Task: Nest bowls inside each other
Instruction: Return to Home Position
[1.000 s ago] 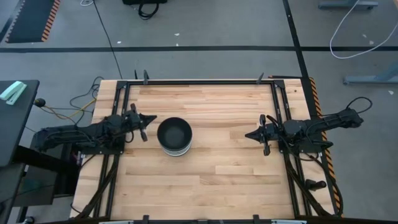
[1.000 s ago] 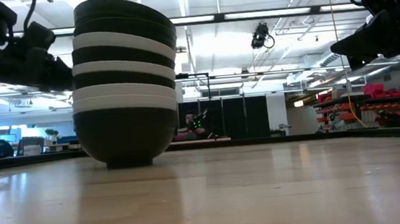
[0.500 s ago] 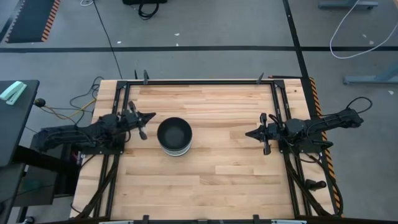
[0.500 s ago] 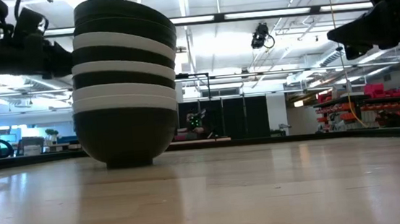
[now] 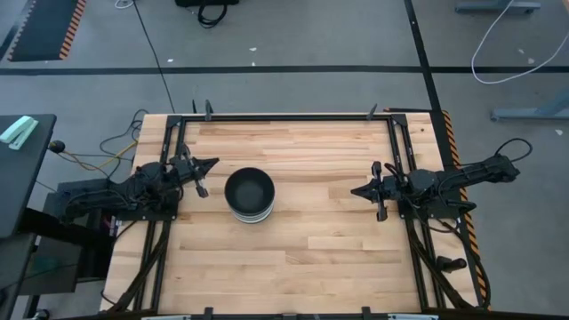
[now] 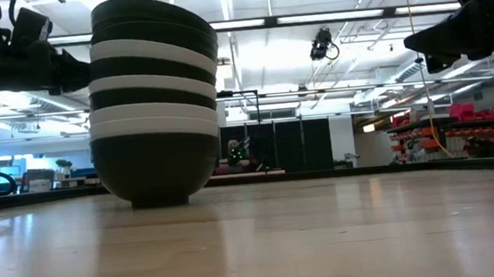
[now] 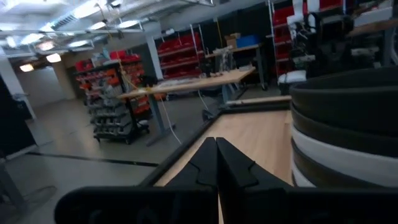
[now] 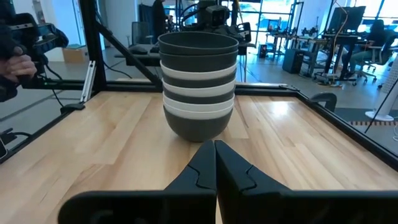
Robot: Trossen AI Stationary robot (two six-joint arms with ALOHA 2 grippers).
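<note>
The nesting looks finished, judging by how things lie: every bowl that shows sits in a single stack of bowls [image 5: 249, 196] left of the middle of the tabletop [image 5: 320, 258], and no loose bowl shows anywhere else on the wood. From the low view the stack stands upright on a black bowl, with white and black rims banded above it and black bowls on top; the bands sit close and fairly level, so the bowls seem properly seated in one another, though an exact count cannot be read off the rims. The left gripper [image 5: 210, 165] hangs just beside the stack on its left, above the tabletop and not touching it, its fingers pressed together on nothing. The right gripper [image 5: 356, 191] hangs well apart on the far side, near the right edge, pointing toward the stack, its fingers likewise pressed together and empty. What is left appears to be only parking: both arms already hang raised and folded toward their own sides, with no bowl left for either to carry.
</note>
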